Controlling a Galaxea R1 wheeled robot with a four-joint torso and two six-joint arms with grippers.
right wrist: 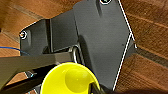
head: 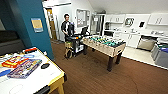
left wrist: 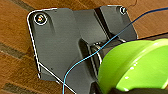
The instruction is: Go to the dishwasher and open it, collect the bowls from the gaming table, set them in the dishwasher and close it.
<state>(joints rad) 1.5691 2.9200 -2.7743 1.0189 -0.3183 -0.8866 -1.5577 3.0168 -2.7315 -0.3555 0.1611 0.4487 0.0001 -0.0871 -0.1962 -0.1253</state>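
Now each arm carries one of the bowls: a green bowl (left wrist: 135, 67) at the left wrist, a yellow-looking bowl (right wrist: 68, 80) at the right. Whether the jaws clamp them, I cannot tell. The dishwasher (head: 146, 43) stands open far across the brown floor (head: 100, 75); a jolt could shake a bowl loose.

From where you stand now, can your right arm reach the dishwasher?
Probably not. The dishwasher is far across the room under the kitchen counter, with a wide stretch of brown floor between. The robot is beside the gaming table, so it would likely have to drive first.
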